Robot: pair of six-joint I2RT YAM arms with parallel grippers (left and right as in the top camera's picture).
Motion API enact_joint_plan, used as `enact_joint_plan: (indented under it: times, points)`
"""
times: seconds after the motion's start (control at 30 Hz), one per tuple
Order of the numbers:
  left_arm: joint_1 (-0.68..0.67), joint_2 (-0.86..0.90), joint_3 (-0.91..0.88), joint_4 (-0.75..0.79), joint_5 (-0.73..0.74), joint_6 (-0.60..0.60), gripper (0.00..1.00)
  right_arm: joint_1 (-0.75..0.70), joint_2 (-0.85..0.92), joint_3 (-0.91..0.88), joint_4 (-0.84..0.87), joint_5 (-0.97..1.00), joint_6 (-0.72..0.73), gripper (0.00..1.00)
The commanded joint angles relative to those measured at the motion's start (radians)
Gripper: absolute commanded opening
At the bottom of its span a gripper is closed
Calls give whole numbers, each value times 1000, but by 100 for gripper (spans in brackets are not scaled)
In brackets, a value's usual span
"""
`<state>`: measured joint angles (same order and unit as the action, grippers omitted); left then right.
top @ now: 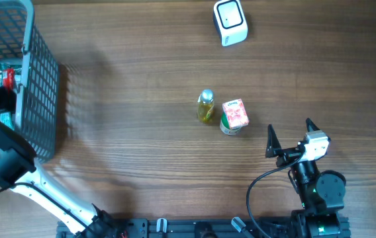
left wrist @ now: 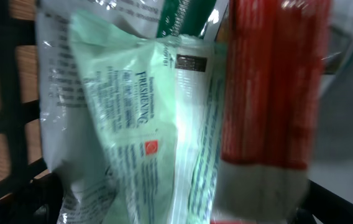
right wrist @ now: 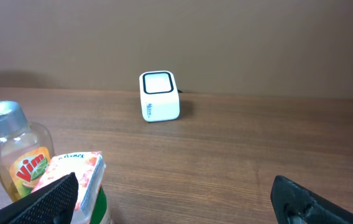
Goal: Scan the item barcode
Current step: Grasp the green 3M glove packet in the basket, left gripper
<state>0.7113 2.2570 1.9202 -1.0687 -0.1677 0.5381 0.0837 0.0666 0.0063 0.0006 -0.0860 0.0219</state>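
Left jaws: spread wide, down in the wire basket (top: 42,86) at the counter's (top: 141,165) left edge, close over a pale green packet (left wrist: 139,124) and a red packet (left wrist: 270,87).
Right jaws: open and empty, just right of the items.
Items: yellow bottle (top: 206,106) and pink carton (top: 235,114) stood side by side mid-counter.
Scanner (top: 230,22): white, at the far edge, well apart from them.

Far side: white box-shaped scanner (top: 230,22), on the brown wooden table (top: 141,145).
Centre: clear plastic bottle (top: 206,106), just left of pink carton (top: 235,114).
Left edge: black wire basket (top: 39,99).
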Motion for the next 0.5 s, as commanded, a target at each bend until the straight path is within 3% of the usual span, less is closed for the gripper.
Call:
enact_joint_plan:
  times: [0.0, 0.07, 0.1, 0.13, 0.17, 0.2, 0.3, 0.47]
  points:
    - [18, 21, -35, 18, -10, 56, 100, 2, -4, -1, 4, -7, 11, 100]
    - [33, 21, -82, 83, -9, 56, 100, 2, -3, -1, 4, -7, 11, 100]
    - [39, 21, -120, 114, -9, 56, 91, 2, -4, -1, 4, -7, 11, 100]
    - [40, 21, -145, 130, -8, 57, 74, 2, -4, -1, 4, -7, 11, 100]
    - [40, 21, -166, 147, 0, 57, 42, 2, -4, -1, 4, -7, 11, 100]
    - [40, 21, -181, 150, 26, 57, 22, 2, -3, -1, 4, -7, 11, 100]
    - [32, 18, -185, 129, 108, 38, 5, 2, -4, -1, 4, -7, 11, 100]
    - [-44, -133, -164, 111, 149, -124, 4, 2, -4, -1, 4, -7, 11, 100]
